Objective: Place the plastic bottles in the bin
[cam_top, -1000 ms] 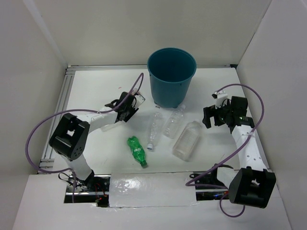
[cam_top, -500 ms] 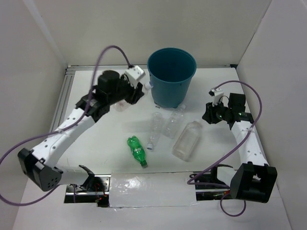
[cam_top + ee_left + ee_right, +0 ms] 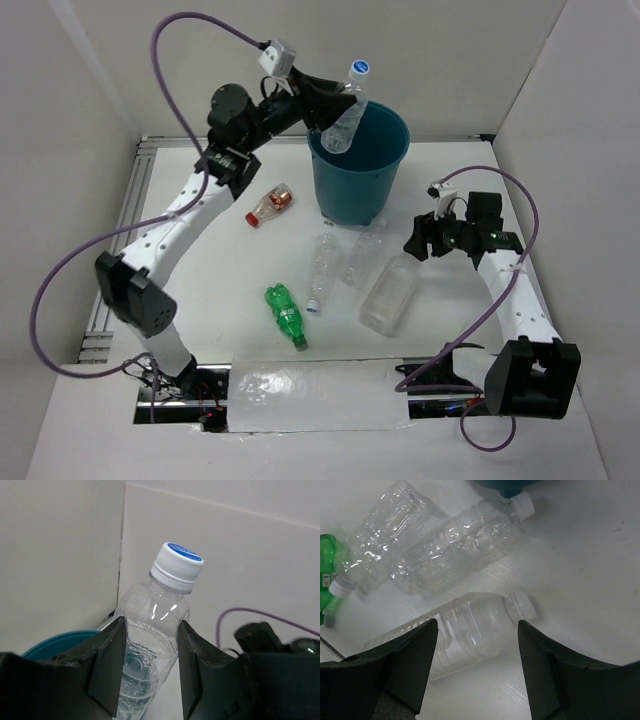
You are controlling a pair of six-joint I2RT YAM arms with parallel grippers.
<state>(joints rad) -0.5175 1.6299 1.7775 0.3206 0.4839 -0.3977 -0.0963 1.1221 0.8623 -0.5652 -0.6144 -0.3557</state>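
My left gripper (image 3: 335, 105) is shut on a slim clear bottle (image 3: 350, 100) with a white and blue cap (image 3: 176, 562), held tilted above the teal bin (image 3: 358, 165). The bin's rim (image 3: 55, 641) shows below the bottle in the left wrist view. My right gripper (image 3: 420, 240) is open just above the larger clear squarish bottle (image 3: 390, 292), which lies under it (image 3: 470, 637) on the table. Two slim clear bottles (image 3: 322, 262) (image 3: 362, 252), a green bottle (image 3: 285, 315) and a red-orange labelled bottle (image 3: 270, 203) lie on the table.
White walls enclose the table on three sides. A metal rail (image 3: 120, 240) runs along the left edge. A silvery sheet (image 3: 310, 395) covers the near edge between the arm bases. Purple cables (image 3: 180, 30) loop off both arms.
My left arm has lifted the slim clear bottle from the table left of the bin up over the bin's mouth. The red-orange labelled bottle now shows. My right gripper has moved left toward the squarish bottle.
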